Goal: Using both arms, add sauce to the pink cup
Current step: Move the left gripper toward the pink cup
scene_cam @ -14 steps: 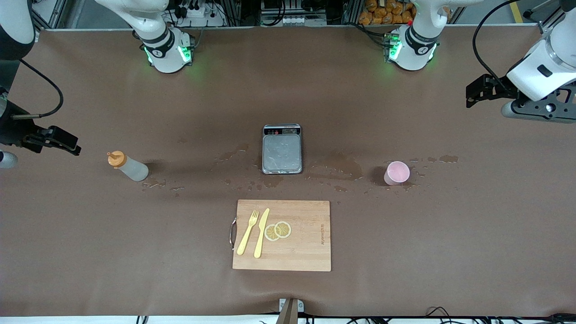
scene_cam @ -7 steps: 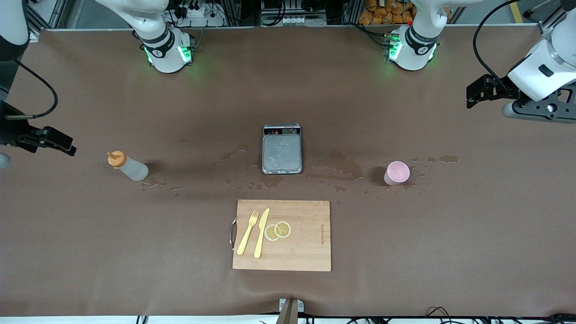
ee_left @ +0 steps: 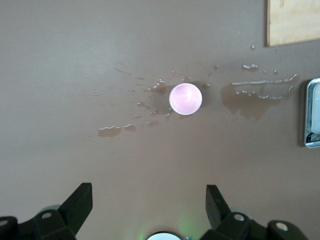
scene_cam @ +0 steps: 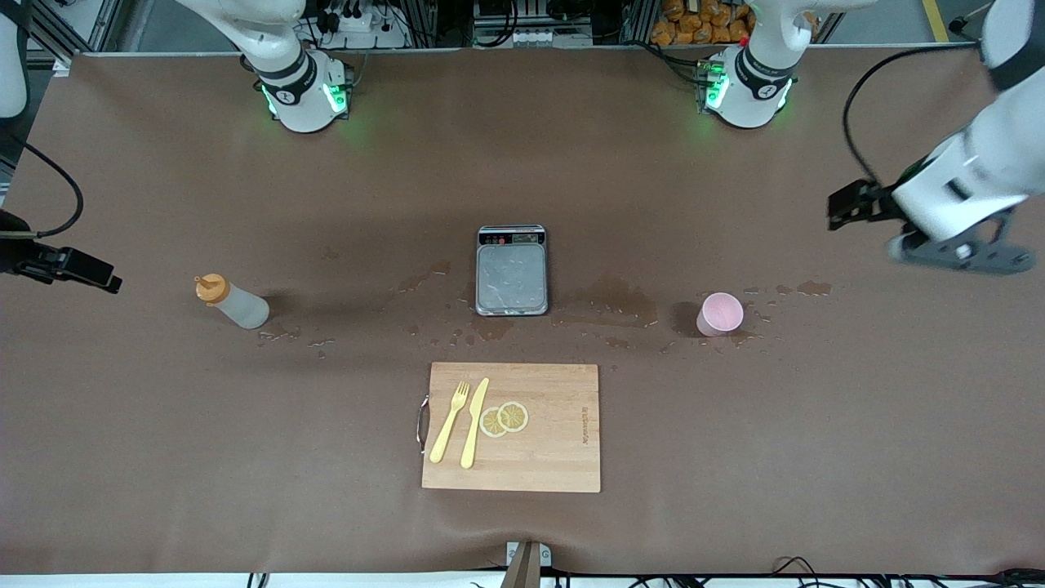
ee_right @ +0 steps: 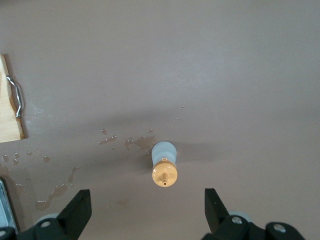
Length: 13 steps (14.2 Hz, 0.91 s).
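High front overview, wrist views straight down, sharing tabletop (scene_cam: 735, 457)

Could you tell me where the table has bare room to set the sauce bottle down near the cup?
Bare cloth lies between the pink cup and the cutting board, nearer the front camera. The strip from cup to scale is wet with puddles. The sauce bottle stands apart.

Even, bright overhead light, no harsh glare. The sauce bottle (scene_cam: 232, 301) and pink cup (scene_cam: 720, 314) cast soft shadows on the table. The left gripper (scene_cam: 849, 204) is motion-blurred; green base lights glow.
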Tool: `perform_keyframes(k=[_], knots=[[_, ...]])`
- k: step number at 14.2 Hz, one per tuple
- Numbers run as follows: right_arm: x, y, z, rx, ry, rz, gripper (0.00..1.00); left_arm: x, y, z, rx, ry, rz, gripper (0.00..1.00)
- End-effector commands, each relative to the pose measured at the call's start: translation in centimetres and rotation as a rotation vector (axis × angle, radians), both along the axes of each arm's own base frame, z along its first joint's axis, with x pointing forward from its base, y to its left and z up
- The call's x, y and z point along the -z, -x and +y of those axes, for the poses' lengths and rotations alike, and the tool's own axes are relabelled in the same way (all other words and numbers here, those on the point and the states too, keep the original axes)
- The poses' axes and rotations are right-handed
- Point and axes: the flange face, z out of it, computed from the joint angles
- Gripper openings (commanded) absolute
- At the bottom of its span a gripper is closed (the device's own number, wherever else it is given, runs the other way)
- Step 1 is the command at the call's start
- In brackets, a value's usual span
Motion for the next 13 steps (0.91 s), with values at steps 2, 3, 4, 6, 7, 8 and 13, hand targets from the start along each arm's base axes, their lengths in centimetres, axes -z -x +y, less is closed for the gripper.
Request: perform_keyframes(k=[2,3,4,6,7,8,13], knots=[[-0.1,-0.8,-3.2,0.036,0.012,-0.047,1.00,5.0,-2.7,-2.2,0.051,-0.076,0.052,1.00],[-0.1,-0.9,-3.3,0.036,0.016,-0.060,1.00,6.9,-3.5,-2.3,0.042,-0.079,0.065,1.00],[1.0,-1.2,-3.6,0.054,-0.004,-0.047,1.00,8.3,-4.6,-1.9,-0.004,-0.073,0.046,1.00],[3.7,-2.0,-5.1,0.078,-0.018,-0.005,1.00,12.1,-6.3,-0.7,-0.077,-0.067,0.033,1.00],[3.9,-1.9,-5.6,0.100,-0.021,0.001,1.00,13.6,-6.8,-0.2,-0.085,-0.066,0.036,1.00],[4.5,-1.7,-6.0,0.142,-0.023,0.023,1.00,14.7,-7.3,0.4,-0.090,-0.060,0.030,1.00],[9.0,-2.1,-7.4,0.296,-0.033,0.116,1.00,22.8,-5.9,-0.3,-0.104,-0.008,0.013,1.00]])
